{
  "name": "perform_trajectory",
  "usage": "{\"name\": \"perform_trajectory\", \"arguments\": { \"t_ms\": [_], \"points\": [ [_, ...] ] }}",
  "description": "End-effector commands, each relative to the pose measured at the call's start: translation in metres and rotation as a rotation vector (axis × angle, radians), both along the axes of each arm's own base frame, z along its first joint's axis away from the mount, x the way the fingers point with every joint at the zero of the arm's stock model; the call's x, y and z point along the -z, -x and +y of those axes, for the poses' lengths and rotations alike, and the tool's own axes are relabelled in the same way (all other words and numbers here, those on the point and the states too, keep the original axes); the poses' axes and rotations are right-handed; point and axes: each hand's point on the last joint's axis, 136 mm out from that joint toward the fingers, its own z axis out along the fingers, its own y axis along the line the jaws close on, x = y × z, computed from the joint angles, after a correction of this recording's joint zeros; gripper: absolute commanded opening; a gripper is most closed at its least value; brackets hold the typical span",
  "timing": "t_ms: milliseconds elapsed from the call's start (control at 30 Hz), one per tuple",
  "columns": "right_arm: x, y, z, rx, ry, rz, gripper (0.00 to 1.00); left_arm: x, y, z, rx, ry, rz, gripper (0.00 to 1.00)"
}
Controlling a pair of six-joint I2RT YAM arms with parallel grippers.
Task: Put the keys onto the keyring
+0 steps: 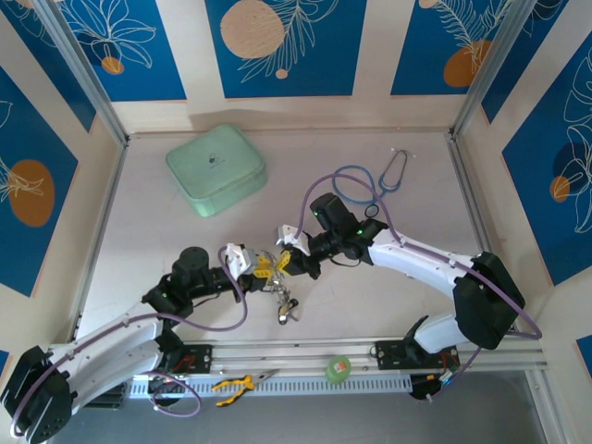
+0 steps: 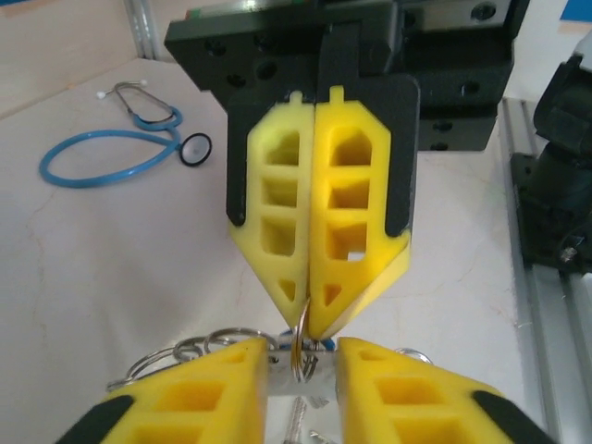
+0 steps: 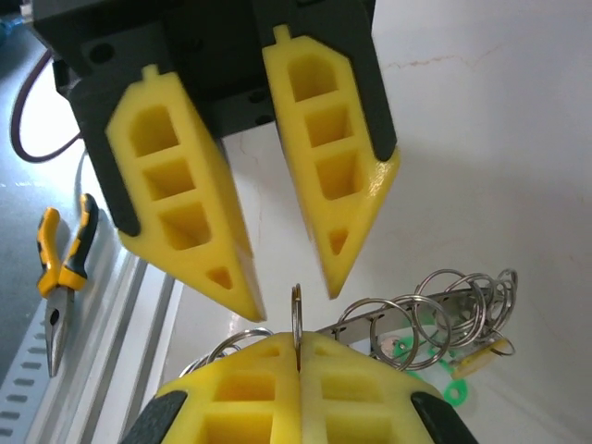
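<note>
Pinching is seen at right gripper [image 3: 298,338]: jaws pressed together on small split ring [image 3: 296,305], held edge-on. Left gripper [image 2: 303,350] is spread, one jaw set on either side of same ring. Keyring [image 3: 365,324] is seen just beside pinched ring, as notched metal strip strung with more rings. Green tag [image 3: 400,351] and yellow tag [image 3: 483,356] are hung below it. Keys [image 1: 285,310] are dangled under meeting fingertips, over front-centre of table [image 1: 185,240]. Whether pinched ring is joined to keyring cannot be told.
</note>
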Motion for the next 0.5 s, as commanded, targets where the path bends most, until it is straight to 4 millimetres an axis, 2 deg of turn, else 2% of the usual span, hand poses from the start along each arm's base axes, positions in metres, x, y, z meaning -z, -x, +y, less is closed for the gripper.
{"name": "perform_trajectory", "arguments": {
  "t_ms": [0, 233, 467],
  "points": [
    [-0.010, 0.002, -0.003, -0.017, 0.087, -0.070, 0.00, -0.005, -0.002, 0.004, -0.005, -0.054, -0.027, 0.29],
    [0.000, -0.002, -0.012, -0.015, 0.340, -0.174, 0.00, -0.006, -0.003, 0.004, 0.011, -0.110, -0.046, 0.26],
    [-0.007, 0.000, -0.006, -0.041, 0.384, -0.212, 0.00, -0.014, -0.005, 0.002, 0.005, -0.080, -0.074, 0.23]
  ]
}}
